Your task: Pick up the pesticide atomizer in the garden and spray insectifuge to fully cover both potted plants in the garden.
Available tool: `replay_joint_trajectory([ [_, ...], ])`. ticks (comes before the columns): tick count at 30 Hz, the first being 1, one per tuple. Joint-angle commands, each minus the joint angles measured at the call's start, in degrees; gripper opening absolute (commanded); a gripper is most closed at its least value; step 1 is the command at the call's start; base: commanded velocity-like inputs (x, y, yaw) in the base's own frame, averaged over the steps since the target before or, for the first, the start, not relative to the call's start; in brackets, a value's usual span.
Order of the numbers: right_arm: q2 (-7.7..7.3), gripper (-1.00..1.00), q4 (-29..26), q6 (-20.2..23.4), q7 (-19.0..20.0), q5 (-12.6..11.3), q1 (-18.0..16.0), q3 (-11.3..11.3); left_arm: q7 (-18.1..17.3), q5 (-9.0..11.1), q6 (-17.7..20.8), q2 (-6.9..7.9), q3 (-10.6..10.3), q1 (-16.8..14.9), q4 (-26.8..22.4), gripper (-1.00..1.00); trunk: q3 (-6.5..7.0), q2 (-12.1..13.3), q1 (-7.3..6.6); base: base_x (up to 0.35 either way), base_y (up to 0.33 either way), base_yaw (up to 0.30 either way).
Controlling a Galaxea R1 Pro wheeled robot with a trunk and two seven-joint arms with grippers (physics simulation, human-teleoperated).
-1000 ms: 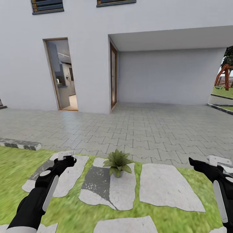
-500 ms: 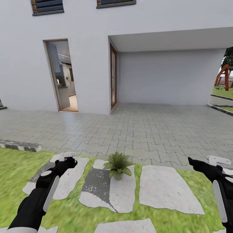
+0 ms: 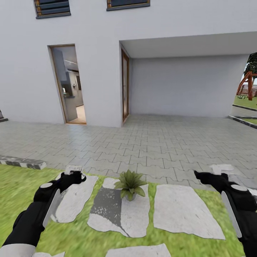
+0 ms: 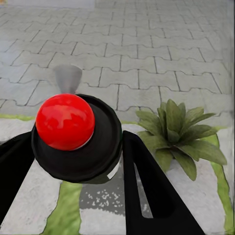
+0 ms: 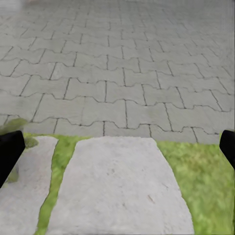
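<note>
Left end effector (image 4: 73, 161): clamped around the pesticide atomizer (image 4: 73, 139), red button top toward the wrist camera, held over a stepping stone (image 3: 73, 200) at the left
Potted plant (image 3: 130, 182): centre, on a stone at the lawn's far edge, near the grey paving (image 3: 150, 142)
Right end effector (image 3: 200, 175): fingers spread wide, holding nothing, over the right-hand stone

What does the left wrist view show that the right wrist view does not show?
The left wrist view has the atomizer, with its red button and nozzle, held between the left gripper's fingers, and one potted plant on a stepping stone. The right wrist view has the right gripper's fingertips spread wide with nothing between them, above a bare stepping stone. Both views have grey paving, grass and stepping stones.
</note>
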Motion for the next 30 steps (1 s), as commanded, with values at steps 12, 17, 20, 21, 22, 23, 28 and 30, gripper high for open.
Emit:
replay_joint_trajectory([
  [12, -7.08, 1.0, 0.8, 10.9, 15.2, 0.7, -20.0, 25.2, -26.2, -9.6, 1.8, 6.23, 0.1, -6.9, -0.1, -1.0, 1.37, 3.2, -1.77, 0.0, 0.0, 0.0],
  [17, -9.18, 1.0, 1.1, 14.1, 29.2, 0.7, -30.8, 32.7, -41.2, -19.8, 1.7, 7.01, 0.1, -9.3, -0.1, -1.0, 1.37, 3.2, -1.77, 0.0, 0.0, 0.0],
  [20, -9.8, 1.0, 1.2, 14.6, 35.1, 0.8, -33.9, 34.6, -46.8, -23.7, 1.4, 6.96, 0.0, -10.1, -0.2, -1.0, 1.37, 3.2, -1.77, 0.0, 0.0, 0.0],
  [21, -10.07, 1.0, 1.2, 14.8, 38.8, 0.8, -35.6, 35.4, -49.7, -25.7, 1.3, 6.86, -0.2, -10.6, -0.2, -1.0, 1.37, 3.2, -1.77, 0.0, 0.0, 0.0],
  [22, -10.17, 1.0, 1.2, 14.8, 40.6, 0.8, -36.3, 35.7, -50.9, -26.6, 1.2, 6.82, -0.4, -10.9, -0.2, -1.0, 1.37, 3.2, -1.77, 0.0, 0.0, 0.0],
  [23, -10.31, 1.0, 1.2, 14.9, 43.8, 0.9, -37.5, 36.2, -52.5, -27.8, 1.0, 6.77, -1.4, -11.2, -0.2, -1.0, 1.37, 3.2, -1.77, 0.0, 0.0, 0.0],
  [28, -10.4, 1.0, 1.2, 15.2, 53.0, 3.1, -40.3, 39.3, -54.8, -29.6, 0.8, 6.52, -7.9, -11.6, -0.3, -1.0, 1.37, 3.2, -1.77, 0.0, 0.0, 0.0],
  [30, -10.3, 1.0, 1.2, 15.3, 55.4, 3.8, -40.7, 41.2, -55.2, -29.9, 0.7, 6.34, -10.5, -11.7, -0.9, -1.0, 1.37, 3.2, -1.77, 0.0, 0.0, 0.0],
])
